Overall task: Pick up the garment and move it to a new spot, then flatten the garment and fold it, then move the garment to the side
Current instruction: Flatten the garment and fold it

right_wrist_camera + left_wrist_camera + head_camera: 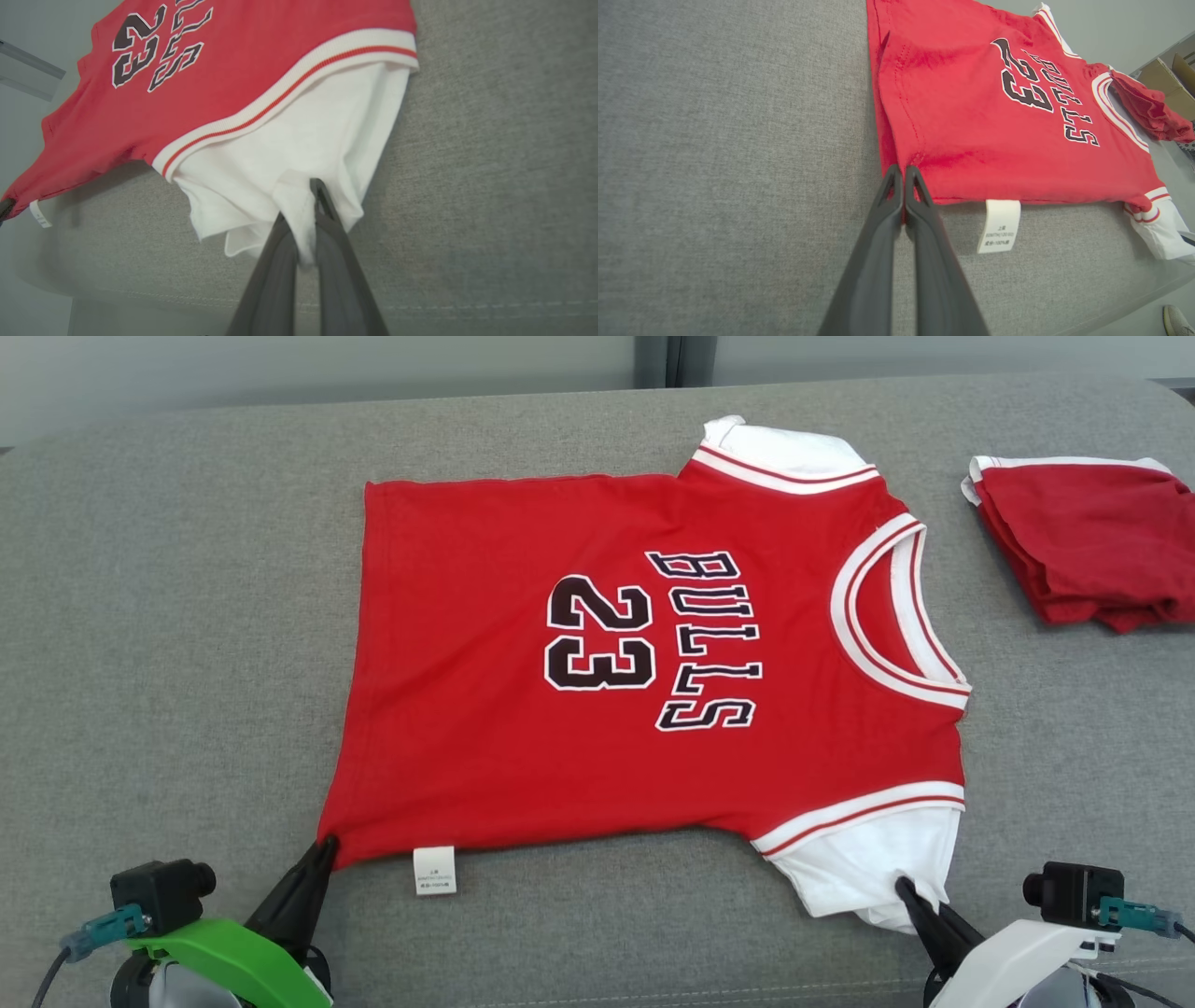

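The garment (597, 709) is a red jersey with white sleeves and "BULLS 23" on it, spread flat on the grey cushion, collar to the right. My left gripper (325, 847) is shut on the garment's near hem corner (901, 170). A white care label (999, 226) hangs from the near side seam just beside it. My right gripper (904, 887) is shut on the near white sleeve (299, 177), with a fold of white cloth bunched between its fingers (322, 200).
A second red garment (1083, 541) lies folded at the far right of the cushion (168, 616). The cushion's front edge runs just behind both grippers. A cardboard box (1167, 79) stands beyond the cushion.
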